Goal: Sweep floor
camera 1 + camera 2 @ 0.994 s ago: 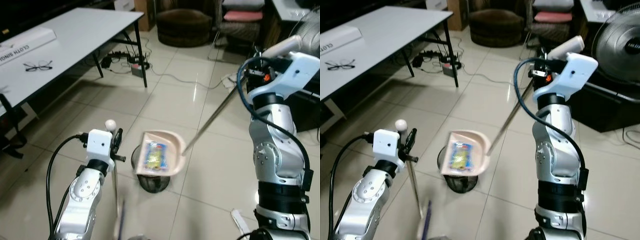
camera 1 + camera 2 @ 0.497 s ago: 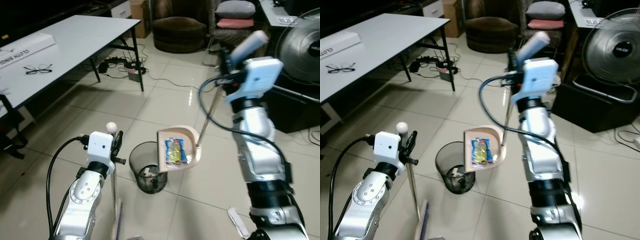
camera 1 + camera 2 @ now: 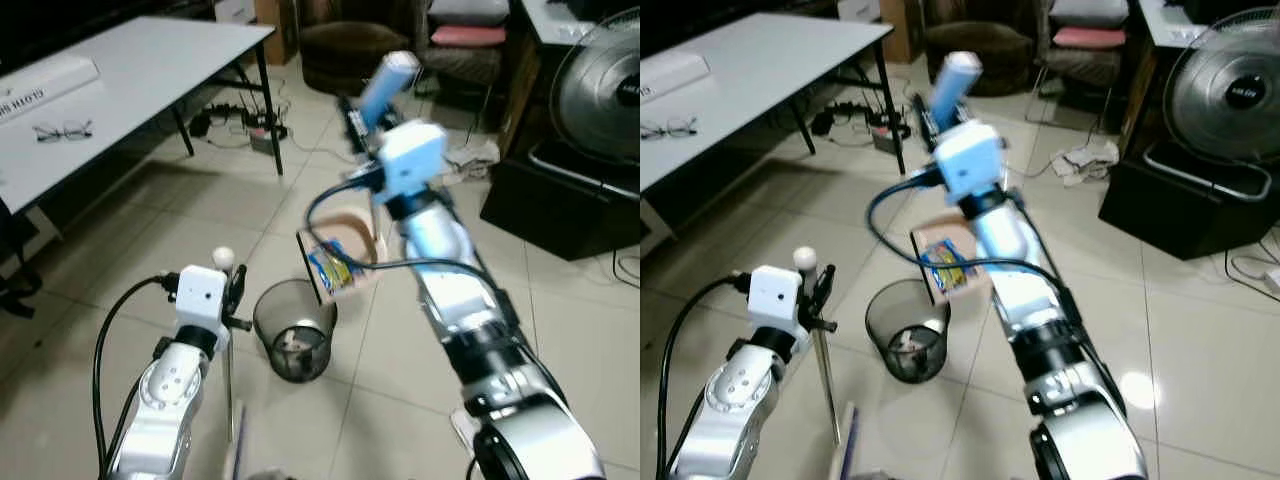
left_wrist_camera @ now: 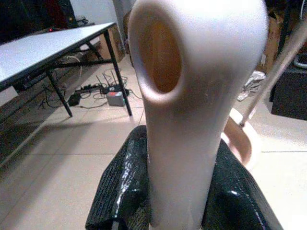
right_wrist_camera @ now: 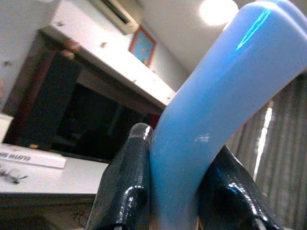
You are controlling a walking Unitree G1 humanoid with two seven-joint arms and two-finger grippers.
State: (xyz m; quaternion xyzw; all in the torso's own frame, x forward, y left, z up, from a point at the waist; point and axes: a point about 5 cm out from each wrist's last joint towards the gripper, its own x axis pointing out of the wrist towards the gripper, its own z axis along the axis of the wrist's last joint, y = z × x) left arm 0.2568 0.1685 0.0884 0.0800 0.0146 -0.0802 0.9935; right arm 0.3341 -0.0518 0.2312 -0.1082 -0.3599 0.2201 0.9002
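Two grippers are both clenched on handles: nearest, the left gripper (image 3: 236, 290) grips the upright broom (image 3: 229, 385) just beside the bin (image 3: 294, 328). Above and just behind the bin, the right gripper (image 3: 352, 118) holds the dustpan (image 3: 343, 256) tilted steeply, a wrapper (image 3: 331, 268) in it. Farther off stand a table (image 3: 130, 75) and a fan (image 3: 596, 90).

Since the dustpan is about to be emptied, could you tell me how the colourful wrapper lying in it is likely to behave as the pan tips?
The wrapper looks like thin, flat film, so probably very light and floppy. The dustpan, held by its handle in the right tool, is steeply tilted above the wire bin, so the wrapper may slide out, or flutter wide of it.
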